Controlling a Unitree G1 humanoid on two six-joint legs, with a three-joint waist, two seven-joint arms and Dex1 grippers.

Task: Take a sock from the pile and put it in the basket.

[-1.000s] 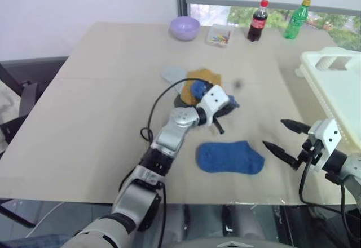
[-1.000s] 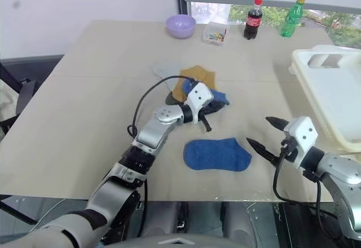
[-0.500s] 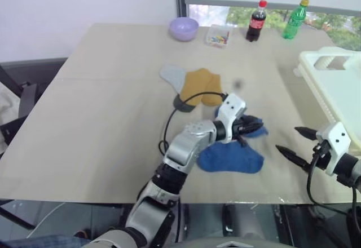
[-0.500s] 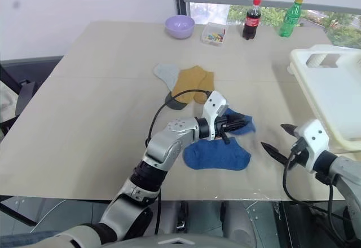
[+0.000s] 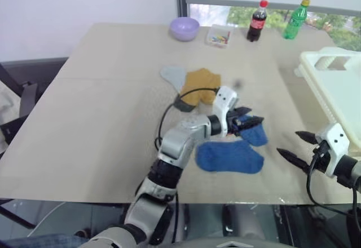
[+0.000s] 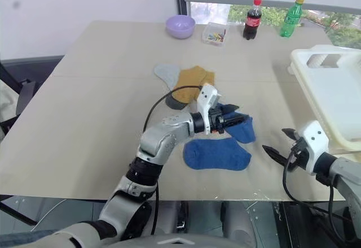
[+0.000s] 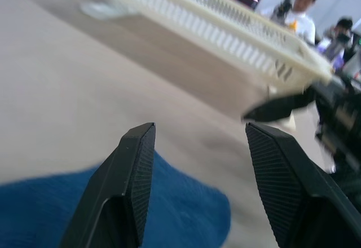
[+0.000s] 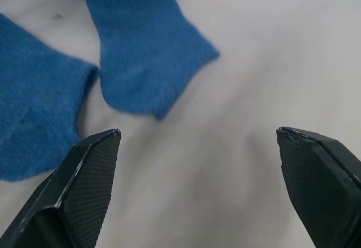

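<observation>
On the table (image 5: 101,90), near its middle, my left pincer (image 5: 249,121) hung level over a small blue sock (image 5: 253,134), black fingers parted and nothing between them. In the left wrist view that blue fabric lay beneath the open fingers (image 7: 135,169), flat on the tabletop and not gripped.

A second, larger blue sock (image 5: 230,157) lay just beside the small one, on my near side, long axis running across my front.

The pile (image 5: 194,83), with mustard-yellow on top and pale and dark grey at its edges, sat farther out, beyond the left pincer.

The basket (image 5: 338,90) stood at the table's right edge, well apart from both blue socks.

My right pincer (image 5: 293,147) waited low at the near right, spread wide and empty, tips pointing toward the socks. In its wrist view both blue socks lay ahead of the fingers (image 8: 84,175).

Judgement: the small blue sock lay between my two pincers; the right arm stood on the basket side and looked the better placed to carry it across.
</observation>
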